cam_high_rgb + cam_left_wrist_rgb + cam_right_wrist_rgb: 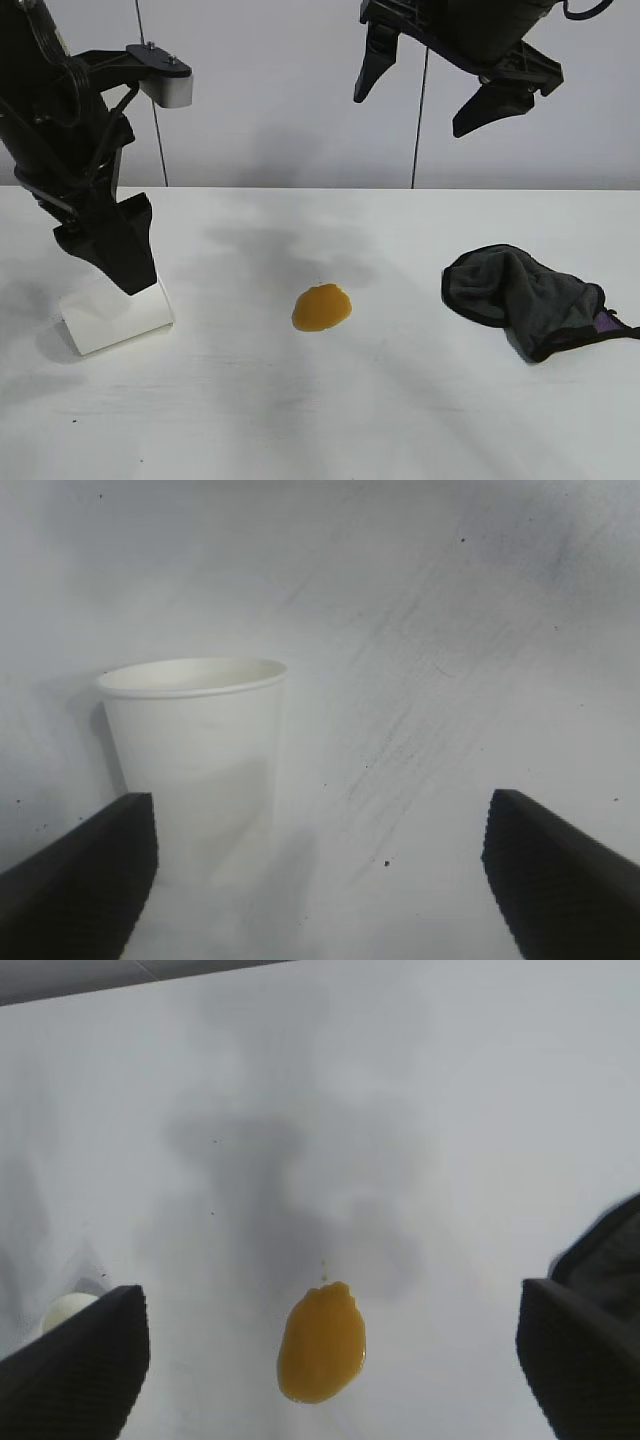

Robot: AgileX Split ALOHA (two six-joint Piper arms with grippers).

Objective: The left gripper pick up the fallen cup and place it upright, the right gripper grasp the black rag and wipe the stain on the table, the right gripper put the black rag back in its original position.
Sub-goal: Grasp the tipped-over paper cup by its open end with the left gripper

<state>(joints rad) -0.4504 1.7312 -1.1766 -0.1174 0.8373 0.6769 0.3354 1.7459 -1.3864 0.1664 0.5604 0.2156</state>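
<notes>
The white cup [115, 315] lies on its side at the left of the table [300, 430]. My left gripper [125, 265] hangs open just above it. In the left wrist view the cup [195, 760] lies beside one finger, and the gripper [318, 815] holds nothing. The amber stain [322, 307] is in the middle of the table. The black rag [530, 297] lies crumpled at the right. My right gripper [412, 112] is open and empty, high above the table between stain and rag. Its wrist view shows the stain [322, 1345] between the fingers, far below.
White wall behind the table, with two thin cables hanging down. The cup's end shows small in the right wrist view [65, 1312]. A dark shape at that view's edge [612, 1245] looks like the rag.
</notes>
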